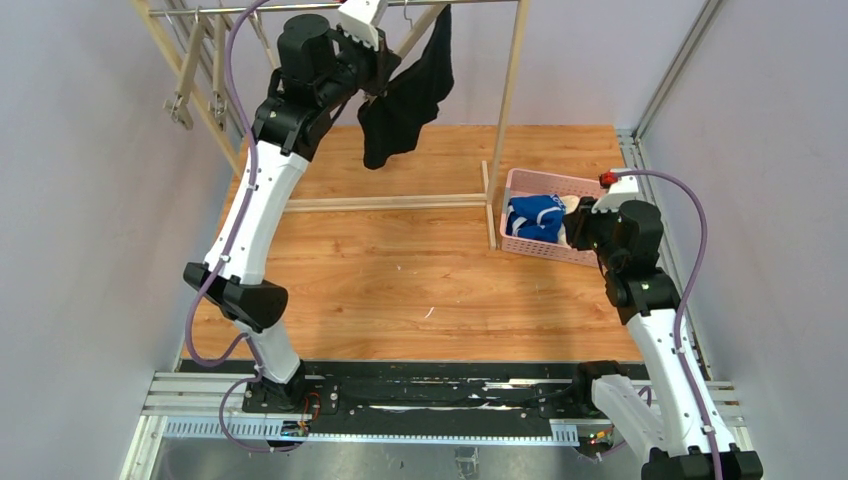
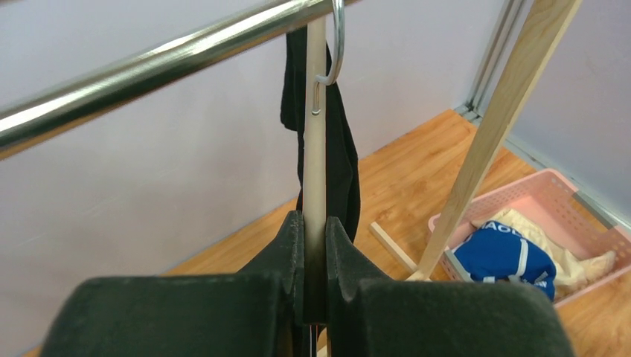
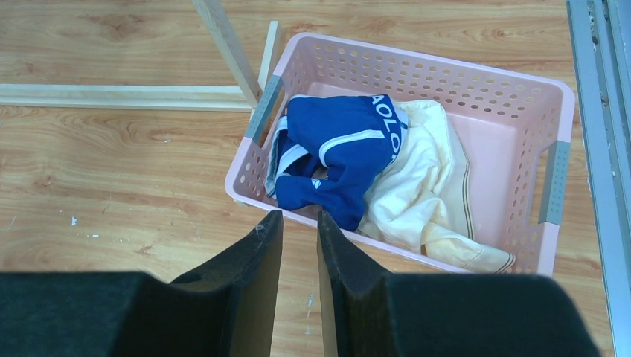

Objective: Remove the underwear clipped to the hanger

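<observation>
Left fingers (image 2: pixel 292 249) clamped on, apparently, hanger (image 2: pixel 315 149); right fingers (image 3: pixel 262 256) narrowly apart over basket (image 3: pixel 446 74).

My white-and-black left arm (image 1: pixel 262 205) raised high, reaching up and back; black two-finger left gripper (image 2: pixel 315 232) clamped tight on pale wooden hanger (image 2: pixel 316 171). My white-and-black right arm (image 1: pixel 665 345) low, wrist tilted down; black right gripper (image 3: pixel 300 227) jaws slightly apart, empty.

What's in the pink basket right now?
Blue underwear lies on cream underwear in the pink basket. Part of the cream pair and the floor beneath both are covered.
</observation>
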Available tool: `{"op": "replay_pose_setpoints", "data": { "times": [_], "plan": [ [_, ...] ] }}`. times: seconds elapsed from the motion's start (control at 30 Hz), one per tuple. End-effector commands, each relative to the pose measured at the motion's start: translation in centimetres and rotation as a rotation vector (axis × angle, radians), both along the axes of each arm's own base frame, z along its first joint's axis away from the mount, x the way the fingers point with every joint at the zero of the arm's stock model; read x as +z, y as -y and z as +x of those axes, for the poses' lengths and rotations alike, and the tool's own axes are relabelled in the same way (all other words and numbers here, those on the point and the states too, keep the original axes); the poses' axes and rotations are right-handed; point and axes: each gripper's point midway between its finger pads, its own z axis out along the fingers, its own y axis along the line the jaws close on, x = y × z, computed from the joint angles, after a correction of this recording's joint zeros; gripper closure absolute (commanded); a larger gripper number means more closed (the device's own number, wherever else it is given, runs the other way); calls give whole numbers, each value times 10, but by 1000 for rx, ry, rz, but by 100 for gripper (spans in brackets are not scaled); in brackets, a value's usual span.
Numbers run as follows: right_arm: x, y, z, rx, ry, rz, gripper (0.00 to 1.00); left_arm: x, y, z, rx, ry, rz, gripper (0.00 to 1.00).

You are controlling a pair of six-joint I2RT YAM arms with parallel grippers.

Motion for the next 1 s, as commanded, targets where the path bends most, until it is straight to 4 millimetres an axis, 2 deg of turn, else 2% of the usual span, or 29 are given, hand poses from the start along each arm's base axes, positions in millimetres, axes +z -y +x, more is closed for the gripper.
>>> {"op": "replay_pose_setpoints", "data": {
  "times": [0.0, 0.2, 0.57, 0.7, 0.8, 0.97],
  "plan": [
    [2, -2, 2, 10, 24, -9, 75, 61, -13, -25, 23, 168, -76, 100],
    [-1, -2, 2, 13, 16, -8, 75, 70, -21, -40, 27, 209, -98, 100],
    [-4, -3, 2, 14, 11, -4, 75, 42, -30, -57, 34, 173, -85, 100],
    [-3, -1, 4, 1, 17, -3, 74, 28, -39, -78, 34, 153, -81, 100],
    [-4, -3, 9, 5, 14, 10, 74, 13, -46, -102, 27, 113, -63, 100],
    [-5, -14, 21, 36, 3, 61, 74, -22, -54, -142, -17, -8, -4, 100]
  ]
}}
